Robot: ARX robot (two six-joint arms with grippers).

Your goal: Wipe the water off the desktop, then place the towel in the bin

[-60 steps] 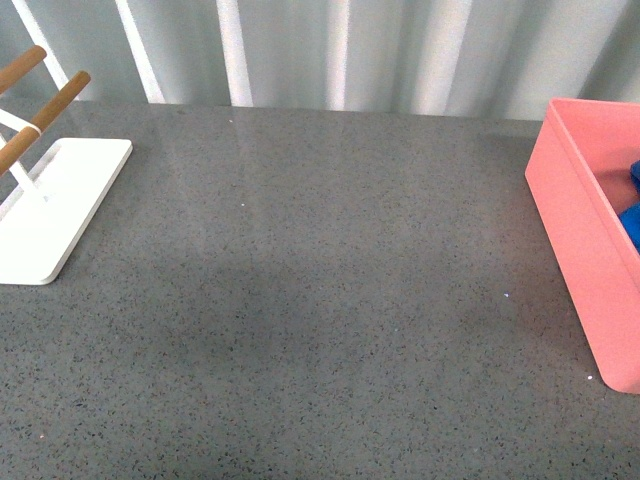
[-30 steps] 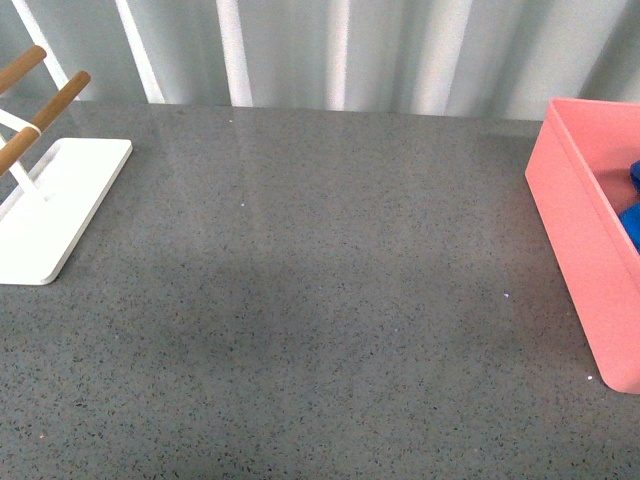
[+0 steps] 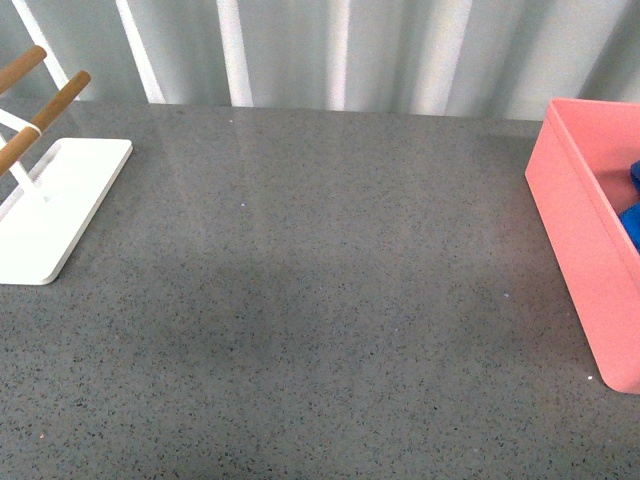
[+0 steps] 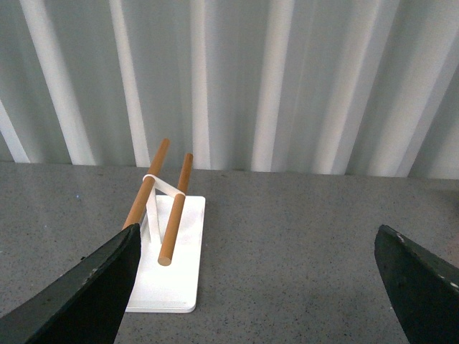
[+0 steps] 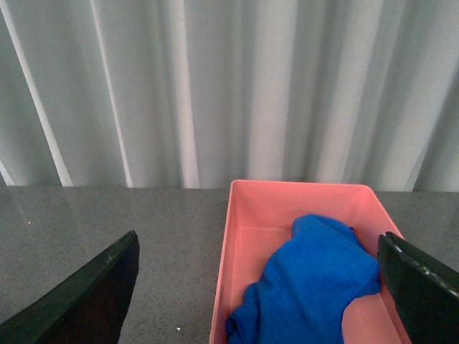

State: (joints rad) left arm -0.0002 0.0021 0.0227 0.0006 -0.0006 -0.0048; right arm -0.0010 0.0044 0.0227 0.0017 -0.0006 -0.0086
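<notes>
Front view: neither arm was in frame. The desktop (image 3: 320, 300) filled most of the picture, dark grey speckled stone with a slight sheen and a darker band across the middle; a few tiny bright specks showed on it, too small to identify. The bin (image 3: 580, 270) sat at the right edge, cut off by the frame, with slivers of the towel (image 3: 630, 225) visible inside it. A white stand (image 3: 50, 215) with wooden rods (image 3: 45, 110) sat at the left edge, well apart from the bin. Ribbed pale wall panels (image 3: 340, 50) ran along the top behind the desk. Right wrist view: the right gripper (image 5: 262, 297) was spread wide, its dark fingers (image 5: 86, 301) showing only at the lower left and lower right corners, with nothing between them. The bin (image 5: 237, 215) lay in the lower right half of that frame with the towel (image 5: 315, 287) bunched up inside, resting on the bin floor toward the near end and clear of the gripper. Left wrist view: the left gripper (image 4: 258, 287) was also spread wide and held nothing, with its fingers (image 4: 86, 294) at the lower corners. The white stand (image 4: 176, 265) stood left of centre on the desktop (image 4: 287, 244), its two wooden rods (image 4: 176, 208) sloping and joined by a white crosspiece.
</notes>
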